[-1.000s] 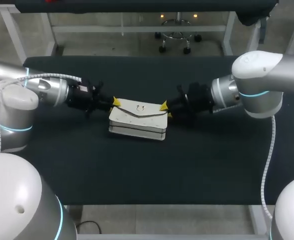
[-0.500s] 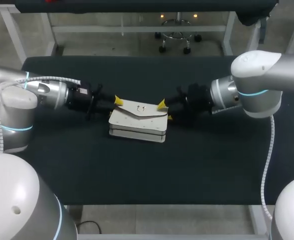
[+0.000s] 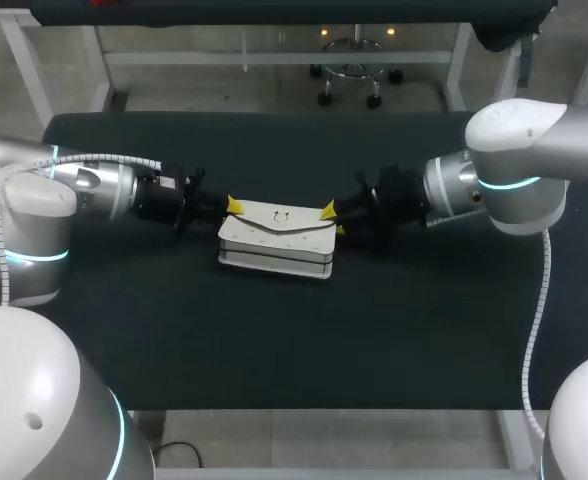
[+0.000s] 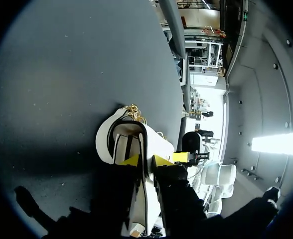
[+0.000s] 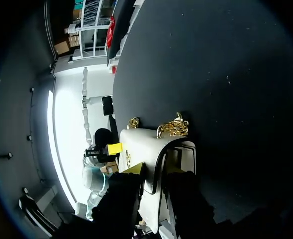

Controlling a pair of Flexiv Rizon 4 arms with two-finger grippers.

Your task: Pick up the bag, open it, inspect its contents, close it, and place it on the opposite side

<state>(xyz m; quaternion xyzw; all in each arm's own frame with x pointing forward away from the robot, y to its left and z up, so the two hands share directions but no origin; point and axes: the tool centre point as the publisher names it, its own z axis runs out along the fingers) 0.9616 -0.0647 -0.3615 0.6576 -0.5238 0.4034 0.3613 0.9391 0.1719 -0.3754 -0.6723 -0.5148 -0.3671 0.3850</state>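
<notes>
A white flap bag with a gold ring clasp lies flat in the middle of the black table. My left gripper is at the bag's left end and my right gripper at its right end. In the left wrist view the yellow tips of the left gripper pinch the black-lined edge of the bag's flap. The right gripper likewise clamps the flap edge of the bag, just below its gold chain. The flap lies down on the bag.
Bare black tabletop stretches to both sides of the bag and toward the front edge. Both arms lie low over the table, pointing inward at each other.
Half a second ago the flap already lay down on the bag. Now it still lies down on the bag, with both grippers still at its ends.
</notes>
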